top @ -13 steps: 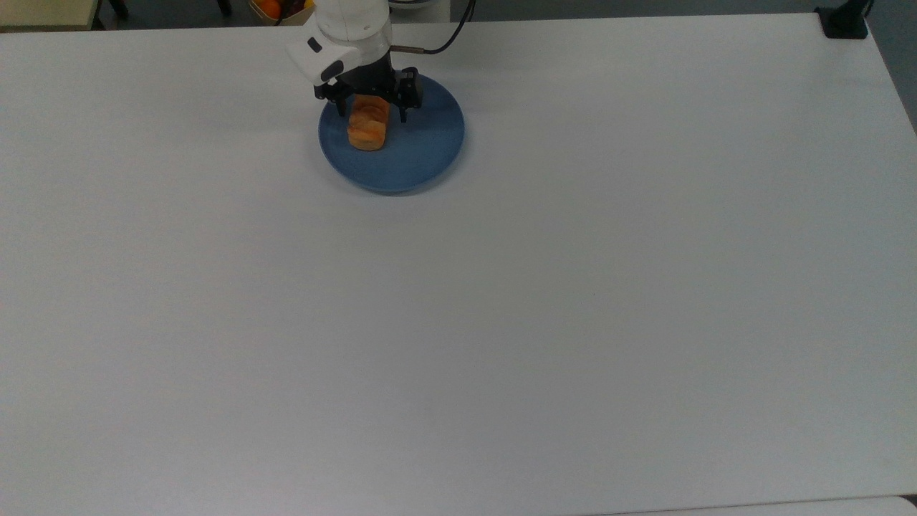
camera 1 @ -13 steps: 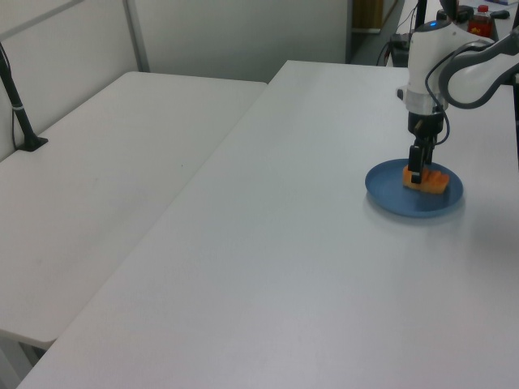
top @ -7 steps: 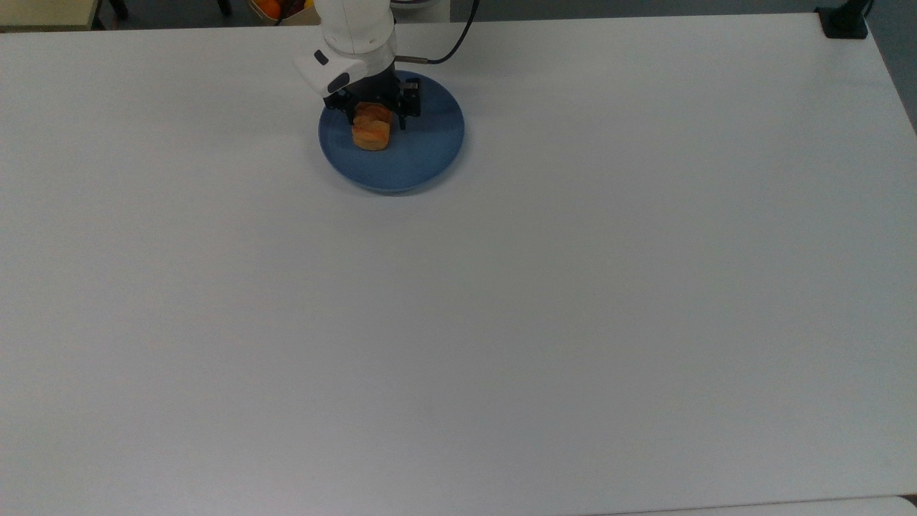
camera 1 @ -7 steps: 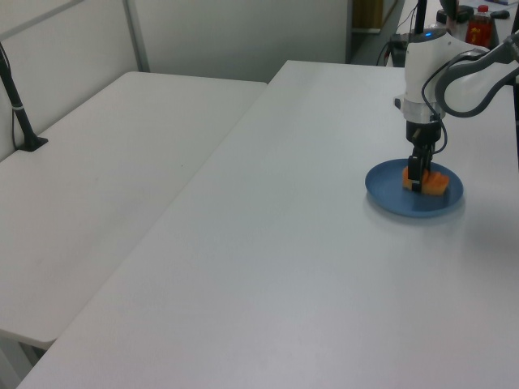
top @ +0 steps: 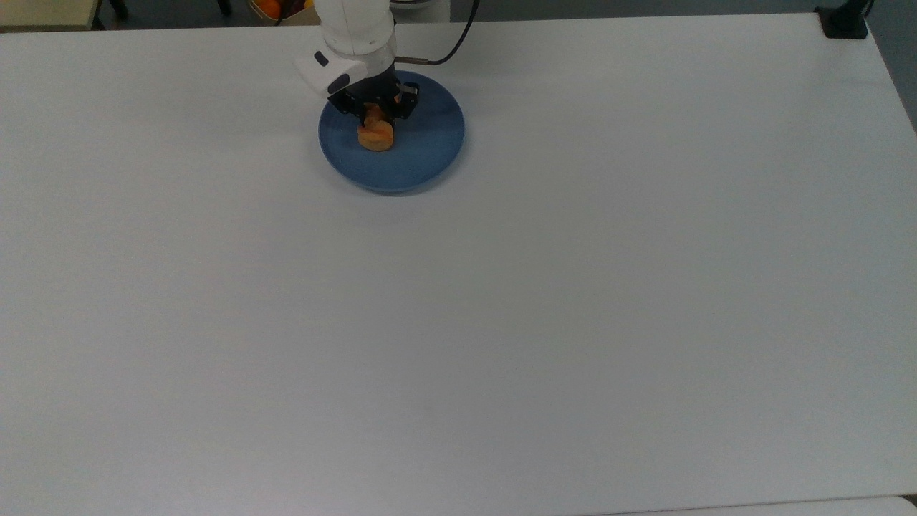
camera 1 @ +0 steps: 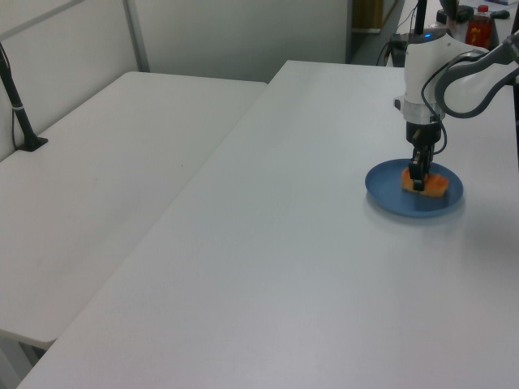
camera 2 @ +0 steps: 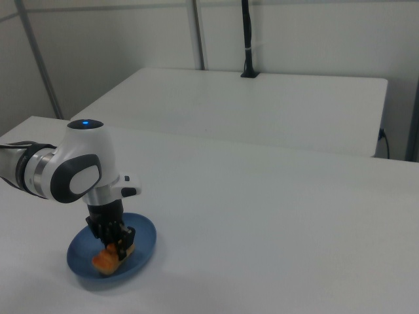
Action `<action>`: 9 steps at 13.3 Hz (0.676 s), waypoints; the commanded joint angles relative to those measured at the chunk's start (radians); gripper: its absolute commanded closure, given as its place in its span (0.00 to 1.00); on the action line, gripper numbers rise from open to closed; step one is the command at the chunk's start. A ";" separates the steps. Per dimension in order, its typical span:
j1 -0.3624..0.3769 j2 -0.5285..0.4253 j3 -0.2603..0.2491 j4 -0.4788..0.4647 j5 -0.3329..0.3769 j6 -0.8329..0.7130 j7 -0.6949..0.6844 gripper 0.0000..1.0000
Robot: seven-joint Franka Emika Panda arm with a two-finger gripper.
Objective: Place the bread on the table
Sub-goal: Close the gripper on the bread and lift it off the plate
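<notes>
No legible text, labels, brand marks, numbers or signs in the top view, left view or right view. Red-labelled bottle (camera 1: 479,22) at upper right of the left view: label print cannot be read.

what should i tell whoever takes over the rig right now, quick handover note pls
Gripper: down on the small oblong golden-orange bread, a finger at each side; a firm grip cannot be confirmed.
Bread: resting on the round blue plate, toward the top view's left part of it, mostly covered by the gripper from above; its end shows in the right view.
Large plain white table: wide bare surface to the left, right and bottom of the plate in the top view.
Done: gripper positioned at the bread.
Left: secure the grip, lift the bread off the plate, carry it past the plate's rim, set it on the table, release.
</notes>
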 commanded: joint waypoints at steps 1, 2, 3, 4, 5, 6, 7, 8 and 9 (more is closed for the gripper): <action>-0.012 -0.020 0.011 0.031 0.016 -0.055 -0.020 0.60; -0.012 -0.020 0.011 0.063 0.016 -0.094 -0.022 0.60; -0.013 -0.020 0.011 0.109 0.016 -0.144 -0.022 0.60; -0.013 -0.020 0.011 0.149 0.016 -0.186 -0.034 0.60; -0.013 -0.020 0.011 0.175 0.016 -0.212 -0.042 0.60; -0.010 -0.020 0.011 0.203 0.016 -0.235 -0.042 0.60; -0.004 -0.019 0.011 0.235 0.016 -0.261 -0.034 0.60; 0.004 -0.016 0.011 0.271 0.016 -0.291 -0.028 0.60; 0.019 -0.013 0.020 0.308 0.016 -0.321 -0.025 0.60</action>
